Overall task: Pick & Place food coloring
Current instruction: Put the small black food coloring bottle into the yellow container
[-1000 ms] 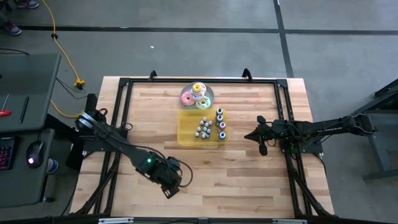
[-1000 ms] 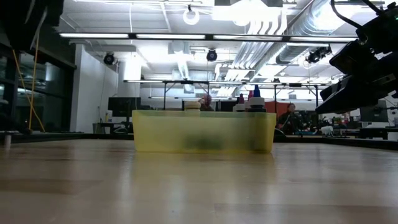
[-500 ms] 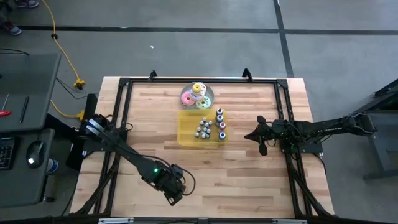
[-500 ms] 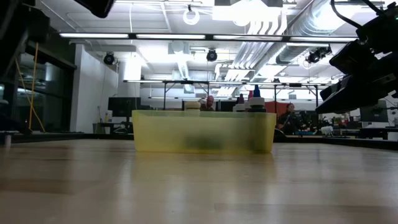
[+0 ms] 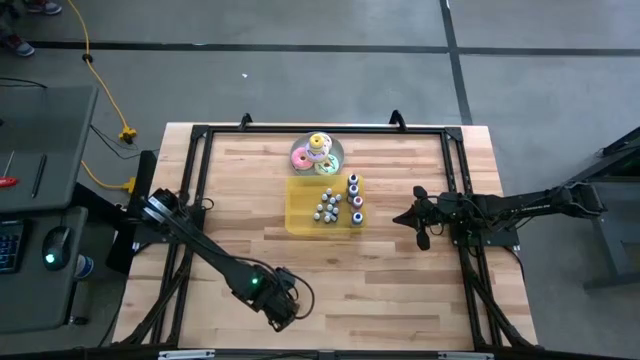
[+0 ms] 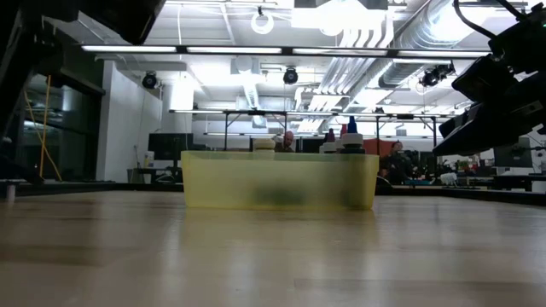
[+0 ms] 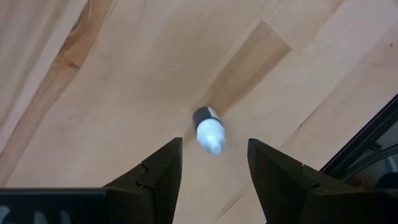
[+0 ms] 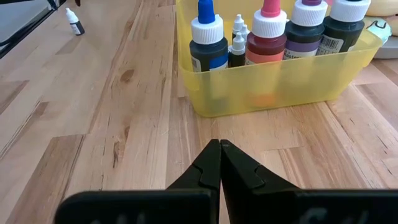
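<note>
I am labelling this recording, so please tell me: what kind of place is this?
Probably a robotics lab or workshop in an open industrial hall: bare ceiling ducts, rows of desks with monitors behind, and a framed wooden table on a concrete floor.

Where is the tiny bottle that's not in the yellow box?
The lone tiny bottle lies on the bare wooden table near its front edge, straight ahead of the open left gripper, far from the yellow tray.

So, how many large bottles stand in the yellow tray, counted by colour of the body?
Blue bottle: 1
Red bottle: 1
Purple bottle: 1
Dark bottle: 1
Total: 4
</note>
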